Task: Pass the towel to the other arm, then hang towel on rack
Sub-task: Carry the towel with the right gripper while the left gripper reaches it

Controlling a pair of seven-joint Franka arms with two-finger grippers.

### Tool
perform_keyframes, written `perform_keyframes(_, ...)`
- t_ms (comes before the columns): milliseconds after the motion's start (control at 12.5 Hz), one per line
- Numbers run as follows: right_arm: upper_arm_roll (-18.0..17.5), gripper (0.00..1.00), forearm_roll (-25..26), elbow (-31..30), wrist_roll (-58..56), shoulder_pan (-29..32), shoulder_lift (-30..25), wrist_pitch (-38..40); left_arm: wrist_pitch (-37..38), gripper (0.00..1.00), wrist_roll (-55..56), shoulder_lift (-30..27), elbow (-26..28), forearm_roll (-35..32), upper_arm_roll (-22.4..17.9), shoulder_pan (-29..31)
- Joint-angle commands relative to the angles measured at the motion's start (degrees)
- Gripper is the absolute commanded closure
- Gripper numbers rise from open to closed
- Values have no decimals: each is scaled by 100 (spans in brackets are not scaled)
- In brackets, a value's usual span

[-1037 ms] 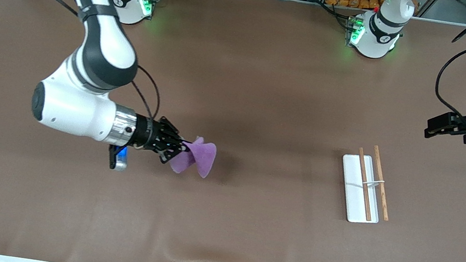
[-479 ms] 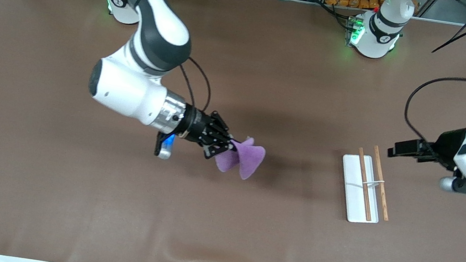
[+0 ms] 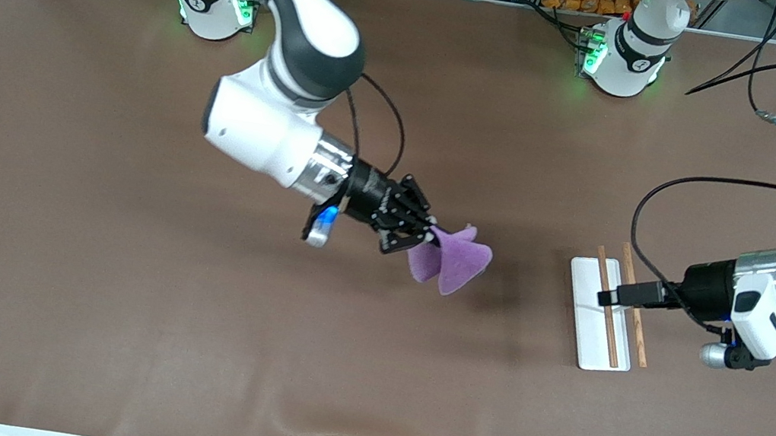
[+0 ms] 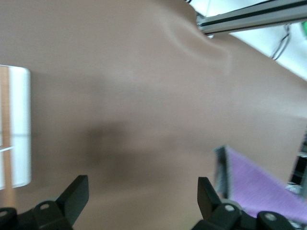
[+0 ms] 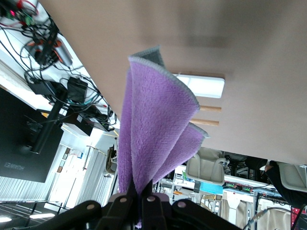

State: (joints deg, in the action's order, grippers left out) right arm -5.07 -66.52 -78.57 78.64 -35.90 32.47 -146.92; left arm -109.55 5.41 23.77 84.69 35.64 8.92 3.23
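Your right claw (image 3: 431,236) is clamped on the purple towel (image 3: 449,259), holding it bunched in the air over the counter (image 3: 114,300), center frame in the front view. Your left claw (image 3: 606,295) hangs over the white rack (image 3: 582,332) at center right, fingers (image 4: 72,196) spread wide, nothing between them.

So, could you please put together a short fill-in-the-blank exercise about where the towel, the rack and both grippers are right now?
1. The right gripper is shut on the purple ____.
2. The left gripper, its fingers ____, hangs over the rack.
3. The rack carries two parallel ____ rods.
4. The towel is held above the ____, off the rack.

Missing words: towel; open; wooden; table
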Motion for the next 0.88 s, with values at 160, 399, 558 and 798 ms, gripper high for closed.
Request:
perform_keyframes(160,67,100,-134,262,380,-470,267,-767,-321,0,-49,479,-217,892,66,-164)
perform_keyframes(399,76,100,-133,316,389,-462,303,-777,-357,0,-40,672,-225,928,101,-445)
perform_keyframes(558,76,100,-133,316,389,-444,330,-777,-366,0,-57,883,-278,928,101,-587)
perform_keyframes(798,85,100,-116,316,389,-453,330,-777,-672,0,-49,1094,-304,928,101,-833)
